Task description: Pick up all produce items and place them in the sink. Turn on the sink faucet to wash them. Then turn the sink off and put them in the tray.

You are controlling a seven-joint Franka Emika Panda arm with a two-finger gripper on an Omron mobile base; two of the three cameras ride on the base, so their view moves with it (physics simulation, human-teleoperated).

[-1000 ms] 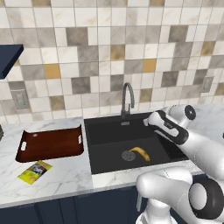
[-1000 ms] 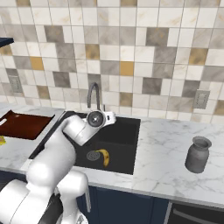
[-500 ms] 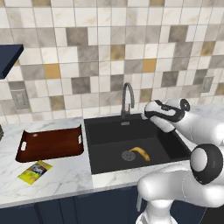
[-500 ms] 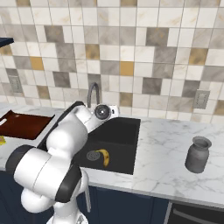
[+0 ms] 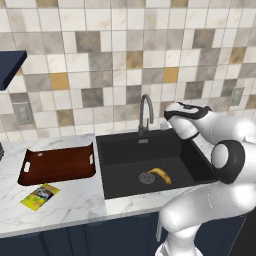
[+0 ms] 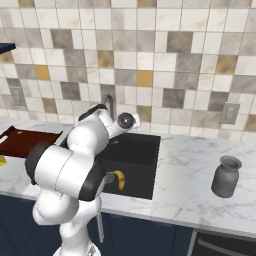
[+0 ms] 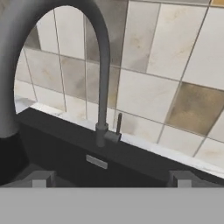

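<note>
Banana-like yellow produce item [image 5: 161,174] lying on the floor of the black sink [image 5: 120,145], just beside the round metal drain [image 5: 147,177]; also seen in the right base view [image 6: 119,180], just right of the arm's elbow. Pincer [image 7: 111,177] empty, fingertips [image 7: 40,178] spread wide apart, raised above the sink's back right corner and pointed at the gooseneck faucet [image 5: 145,113]. From the hand view, faucet [image 7: 103,87] straight ahead and close, its arched spout sweeping over to the left, a thin dark lever [image 7: 118,123] upright just beside its base, tiled wall [image 7: 175,57] right behind. Nothing between the fingertips and the faucet stem. Reddish-brown tray [image 5: 32,172] on the marble worktop [image 5: 75,200] left of the sink, just apart from its rim. Flat yellow-green packet [image 5: 40,195] in front of the tray, near its front left corner. Grey jar [image 6: 225,176] on the worktop well to the right of the sink
</note>
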